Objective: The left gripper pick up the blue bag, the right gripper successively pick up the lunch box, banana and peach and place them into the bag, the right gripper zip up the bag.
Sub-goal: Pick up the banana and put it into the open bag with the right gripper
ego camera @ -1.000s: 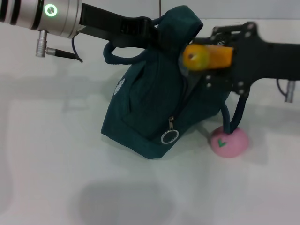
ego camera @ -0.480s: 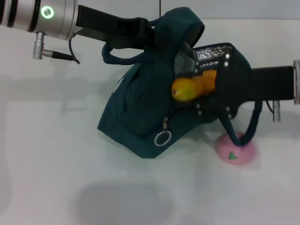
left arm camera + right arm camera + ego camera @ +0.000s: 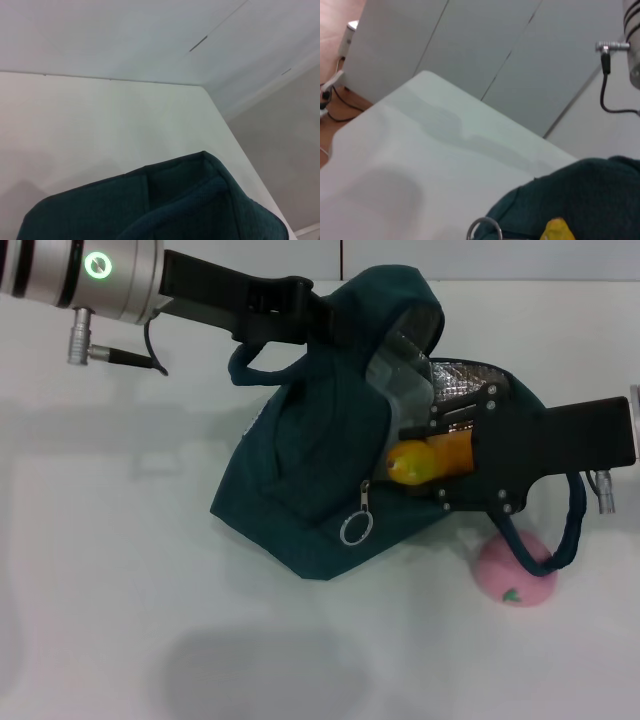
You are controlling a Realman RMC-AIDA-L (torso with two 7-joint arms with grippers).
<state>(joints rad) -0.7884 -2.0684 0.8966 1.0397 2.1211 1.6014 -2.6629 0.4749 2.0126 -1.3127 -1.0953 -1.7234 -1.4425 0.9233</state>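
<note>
Left gripper (image 3: 318, 322) fingers clamp dark teal fabric bag (image 3: 310, 480) top, holding foil mouth open. Right gripper (image 3: 437, 462) fingers grip yellow-orange toy banana (image 3: 425, 460) at opening. Pink peach (image 3: 515, 572) waits on bench (image 3: 110, 570).

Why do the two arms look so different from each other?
The left gripper is a black claw on a silver cylinder wrist with black bands, a glowing green ring and a metal plug with a dark cable. The right gripper is all black, flat-sided, dotted with silver screws.

The blue bag (image 3: 580, 200) fills one corner, with the banana (image 3: 556, 230) tip and zipper ring (image 3: 484, 229) against it.
</note>
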